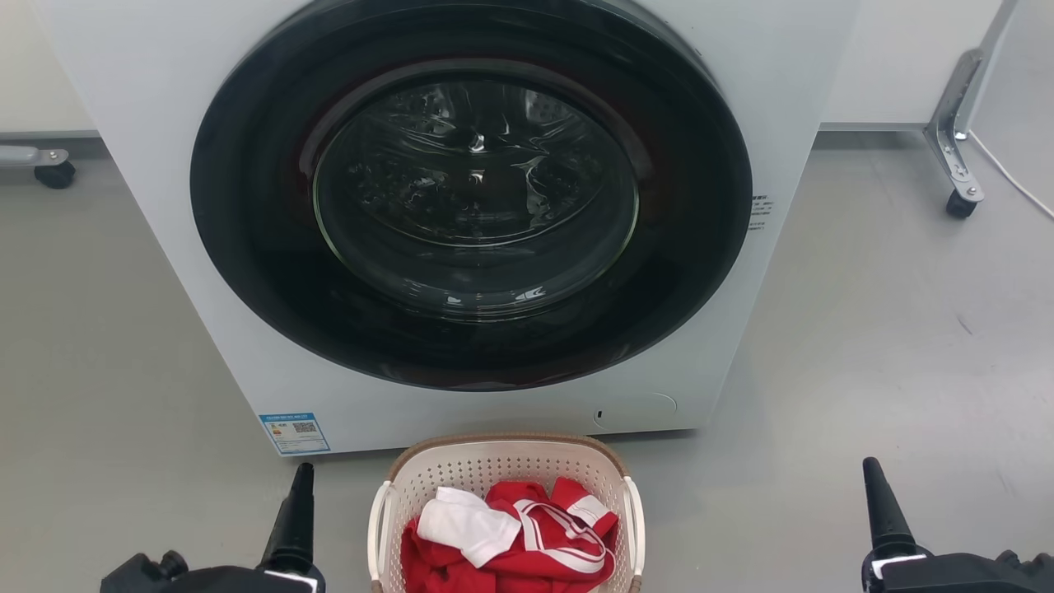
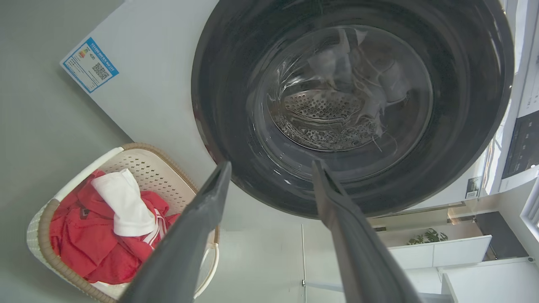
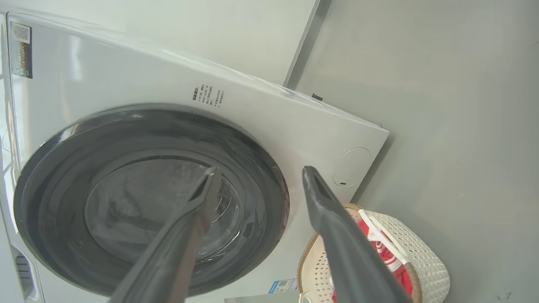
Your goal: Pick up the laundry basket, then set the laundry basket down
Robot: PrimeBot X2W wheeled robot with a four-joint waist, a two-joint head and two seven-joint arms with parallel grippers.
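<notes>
The laundry basket (image 1: 494, 466) stands on the grey floor right in front of the washing machine, cream and perforated with a brown rim and white side handles. Red and white clothes (image 1: 510, 552) fill it. My left gripper (image 1: 303, 473) hangs to the basket's left and my right gripper (image 1: 869, 468) further off to its right, both apart from it. In the left wrist view the left gripper (image 2: 271, 166) is open and empty, with the basket (image 2: 143, 164) at lower left. The right gripper (image 3: 260, 170) is open and empty too, with the basket (image 3: 421, 248) at lower right.
A white front-loading washing machine (image 1: 165, 206) with its round dark door (image 1: 473, 189) shut rises just behind the basket. Wheeled metal legs stand at the far right (image 1: 955, 165) and far left (image 1: 49, 165). A thin white cable (image 1: 1013, 177) runs along the floor at right.
</notes>
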